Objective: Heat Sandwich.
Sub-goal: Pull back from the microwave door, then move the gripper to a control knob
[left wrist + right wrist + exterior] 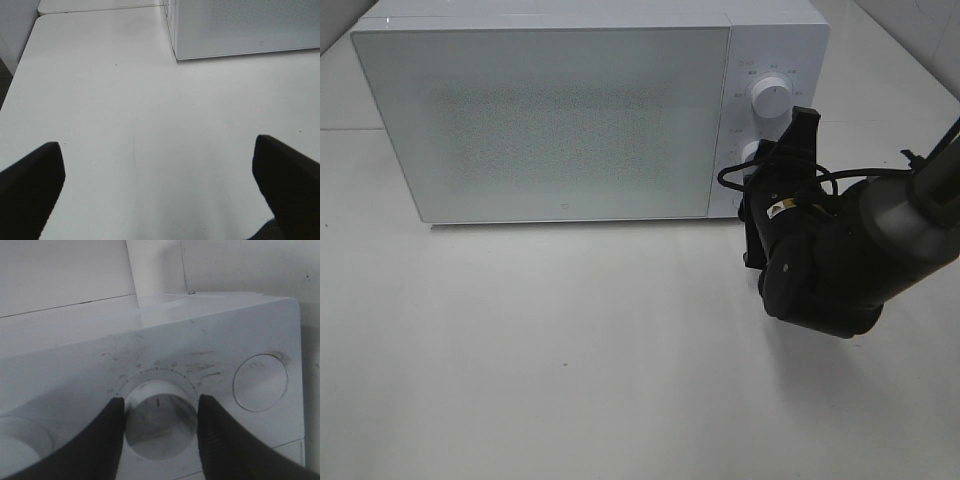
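Numerals 4, 5 around dial (159,420)

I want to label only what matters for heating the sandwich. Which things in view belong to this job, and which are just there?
Part of the job:
- microwave, door closed
- lower knob, gripped by the right gripper
- sandwich: not visible in any view

Just there:
- upper knob
- left gripper, open over the table

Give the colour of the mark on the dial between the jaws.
Red, on the white dial; right wrist view.
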{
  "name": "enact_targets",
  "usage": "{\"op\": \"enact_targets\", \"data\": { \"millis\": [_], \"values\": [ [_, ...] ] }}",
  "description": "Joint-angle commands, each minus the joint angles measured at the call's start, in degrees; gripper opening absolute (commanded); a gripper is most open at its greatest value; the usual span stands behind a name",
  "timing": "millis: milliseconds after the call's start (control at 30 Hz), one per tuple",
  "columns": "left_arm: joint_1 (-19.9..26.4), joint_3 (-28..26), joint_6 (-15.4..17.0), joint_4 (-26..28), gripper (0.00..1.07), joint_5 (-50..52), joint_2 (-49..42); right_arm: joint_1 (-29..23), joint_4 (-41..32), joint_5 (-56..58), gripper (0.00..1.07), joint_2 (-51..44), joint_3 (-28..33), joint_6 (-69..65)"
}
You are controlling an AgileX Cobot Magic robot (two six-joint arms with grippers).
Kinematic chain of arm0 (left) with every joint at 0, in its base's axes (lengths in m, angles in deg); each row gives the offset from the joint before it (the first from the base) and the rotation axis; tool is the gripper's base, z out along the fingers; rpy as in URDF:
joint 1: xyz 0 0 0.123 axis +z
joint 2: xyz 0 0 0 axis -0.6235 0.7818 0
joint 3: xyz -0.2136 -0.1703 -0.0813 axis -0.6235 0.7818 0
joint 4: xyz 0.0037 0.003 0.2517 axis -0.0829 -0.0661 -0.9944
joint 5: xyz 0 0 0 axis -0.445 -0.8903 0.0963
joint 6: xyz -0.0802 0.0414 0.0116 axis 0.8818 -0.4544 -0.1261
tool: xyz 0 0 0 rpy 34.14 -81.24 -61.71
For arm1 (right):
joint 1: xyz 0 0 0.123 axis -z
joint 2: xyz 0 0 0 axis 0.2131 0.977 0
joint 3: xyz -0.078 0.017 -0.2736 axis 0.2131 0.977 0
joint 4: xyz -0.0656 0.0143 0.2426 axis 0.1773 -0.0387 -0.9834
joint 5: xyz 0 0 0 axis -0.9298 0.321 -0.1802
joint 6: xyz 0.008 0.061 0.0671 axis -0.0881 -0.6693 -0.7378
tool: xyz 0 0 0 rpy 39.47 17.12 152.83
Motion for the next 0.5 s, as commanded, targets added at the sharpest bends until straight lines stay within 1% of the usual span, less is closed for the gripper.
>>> {"op": "enact_targets", "data": {
  "millis": [33, 500],
  "values": [
    [0.2, 0.2, 0.0, 0.3, 0.98, 0.7, -1.6, -0.2, 3.6, -9.5, 0.09, -0.3, -0.8, -0.3],
    [0.2, 0.2, 0.0, 0.3, 0.98, 0.7, -1.6, -0.2, 3.9, -8.7, 0.15, -0.3, -0.8, 0.7]
  ]
}}
